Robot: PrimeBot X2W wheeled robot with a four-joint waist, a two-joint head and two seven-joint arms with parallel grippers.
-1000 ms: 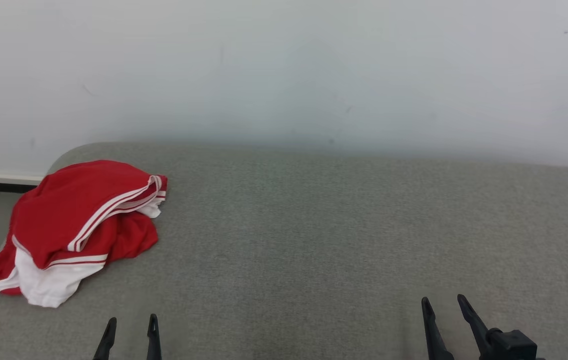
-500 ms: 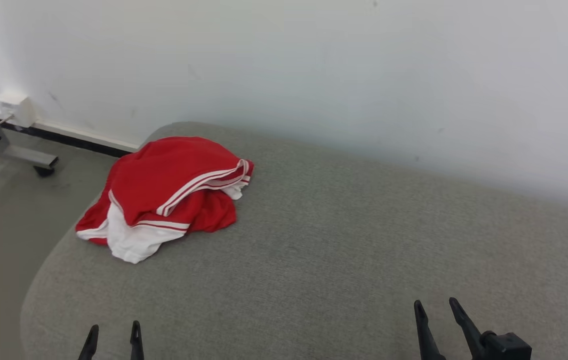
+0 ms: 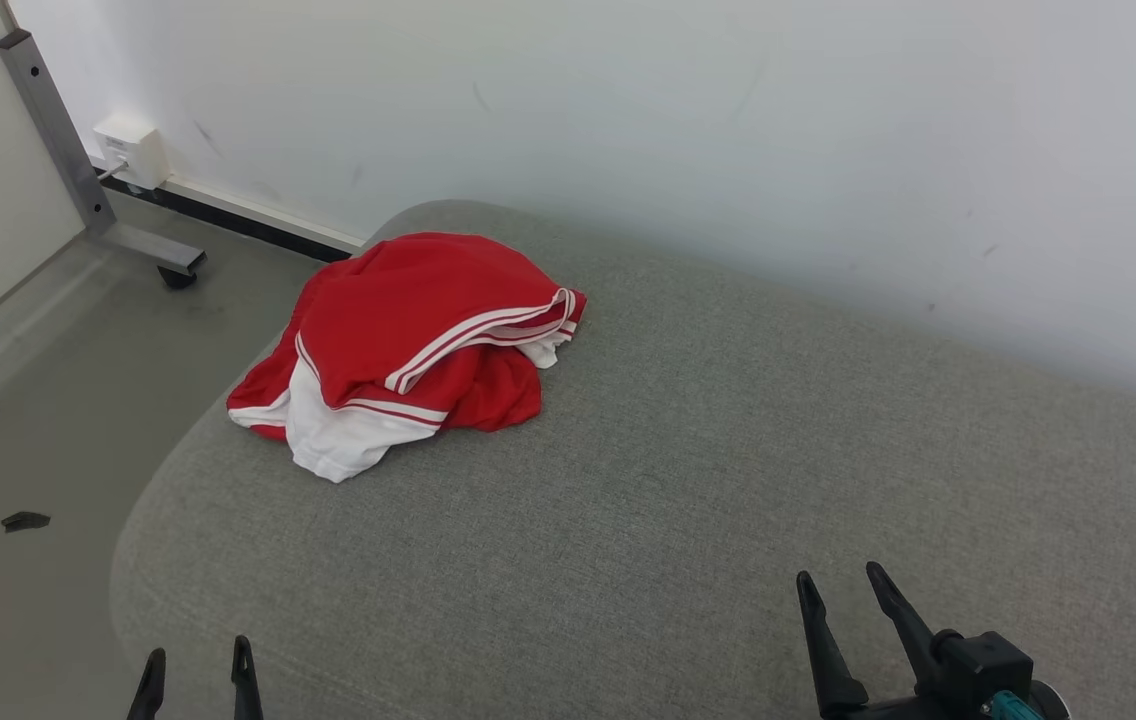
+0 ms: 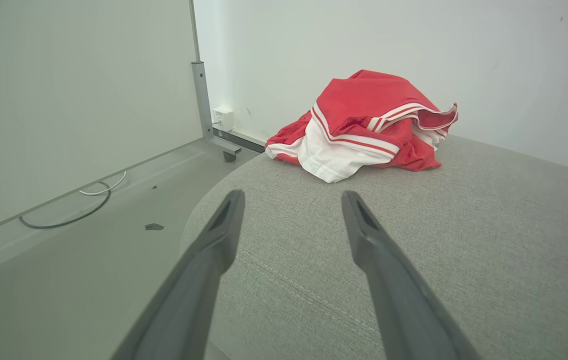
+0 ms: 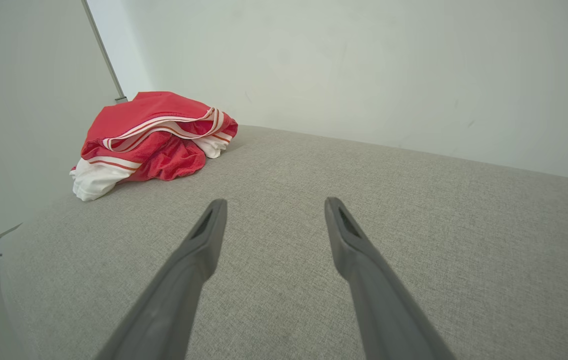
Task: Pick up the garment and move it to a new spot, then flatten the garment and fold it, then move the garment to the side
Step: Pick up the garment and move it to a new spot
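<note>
Hovering your left gripper (image 3: 198,648) and right gripper (image 3: 838,573) with jaws apart, you risked shoving the heaped garment (image 3: 408,320) off the cushion's (image 3: 678,480) far left corner.

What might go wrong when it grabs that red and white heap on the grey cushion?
1. The garment lies crumpled by the rounded corner of the grey cushion, close to the drop to the floor; a clumsy nudge might push it off.
2. It is bunched in layers, so the open left gripper may pinch one fold and drag the rest.
3. The open right gripper is far from it, needing a long reach.
</note>
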